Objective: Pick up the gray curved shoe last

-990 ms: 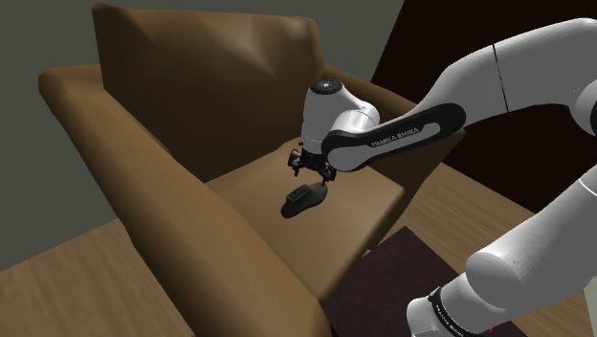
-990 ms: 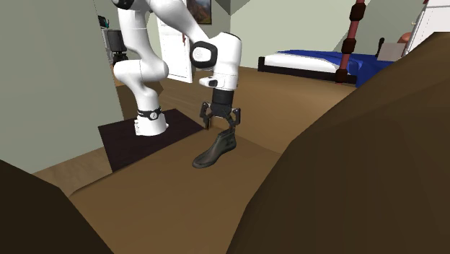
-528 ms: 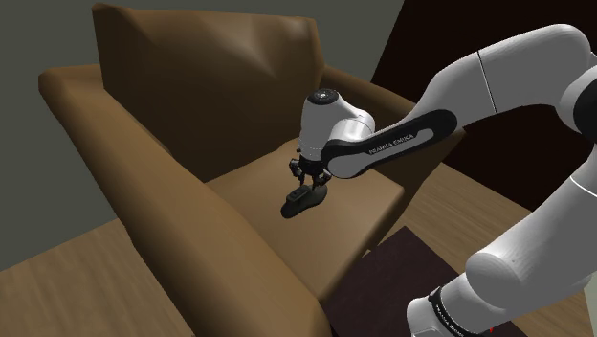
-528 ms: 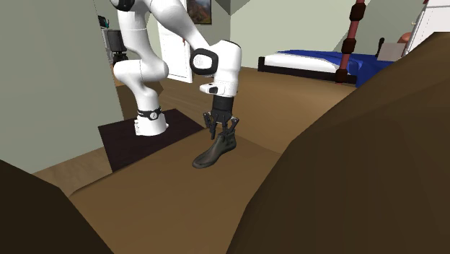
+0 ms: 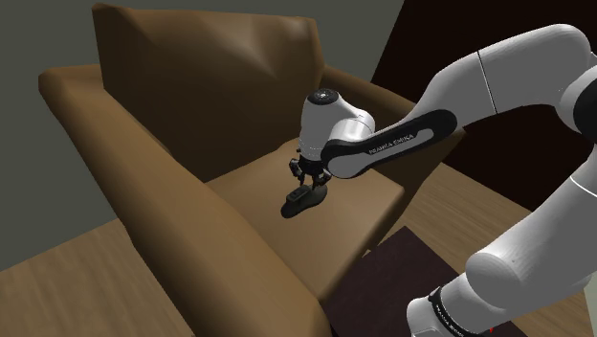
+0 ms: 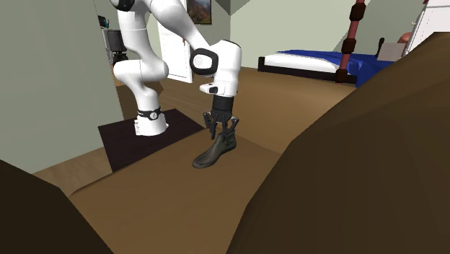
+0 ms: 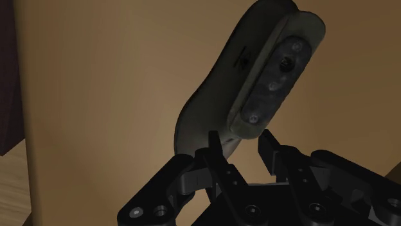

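Observation:
A dark gray curved shoe last (image 5: 301,199) rests on the brown armchair's seat cushion (image 5: 244,187), its toe pointing toward the shoulder view's right. My black gripper (image 5: 308,180) comes down on its instep and is shut on it. From across the seat, the shoe last (image 6: 214,153) sits sole-down with the gripper (image 6: 222,132) clasping its top. In the wrist view the two fingers (image 7: 215,154) pinch the instep of the shoe last (image 7: 257,70), whose flat upper face with small holes stretches away from the gripper (image 7: 244,149).
The chair's backrest (image 5: 210,86) and thick armrest (image 5: 182,220) hem in the seat; another armrest (image 6: 346,180) bulks at the second exterior view's right. A dark mat (image 6: 119,141) lies under the arm's base on the wooden floor. A blue bed (image 6: 310,61) stands far behind.
A second ago the gripper hung open just above the last's instep. It has since dropped onto the instep and shut on it; nothing has moved in the last half second.

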`<act>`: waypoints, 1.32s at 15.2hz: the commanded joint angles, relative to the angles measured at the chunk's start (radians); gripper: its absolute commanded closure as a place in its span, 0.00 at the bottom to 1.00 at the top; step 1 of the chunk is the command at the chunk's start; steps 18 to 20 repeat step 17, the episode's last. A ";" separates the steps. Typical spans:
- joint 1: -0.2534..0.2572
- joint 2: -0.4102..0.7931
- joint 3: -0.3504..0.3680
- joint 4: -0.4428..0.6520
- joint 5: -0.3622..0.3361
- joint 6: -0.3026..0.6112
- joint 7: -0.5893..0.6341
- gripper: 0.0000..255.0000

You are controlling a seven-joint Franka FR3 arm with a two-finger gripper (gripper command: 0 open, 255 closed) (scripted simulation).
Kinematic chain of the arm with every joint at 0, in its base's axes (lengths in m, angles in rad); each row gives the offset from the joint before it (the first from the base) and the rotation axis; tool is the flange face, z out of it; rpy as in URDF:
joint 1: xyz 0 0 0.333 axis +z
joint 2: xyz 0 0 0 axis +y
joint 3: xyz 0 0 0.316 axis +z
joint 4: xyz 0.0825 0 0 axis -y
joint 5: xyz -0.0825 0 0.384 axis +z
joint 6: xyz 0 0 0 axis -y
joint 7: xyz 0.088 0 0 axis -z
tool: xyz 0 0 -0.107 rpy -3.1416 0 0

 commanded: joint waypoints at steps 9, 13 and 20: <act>-0.014 -0.103 0.019 0.027 0.121 -0.088 -0.103 1.00; -0.014 -0.144 0.020 0.046 0.165 -0.131 -0.142 1.00; -0.014 -0.164 0.019 0.058 0.186 -0.155 -0.162 1.00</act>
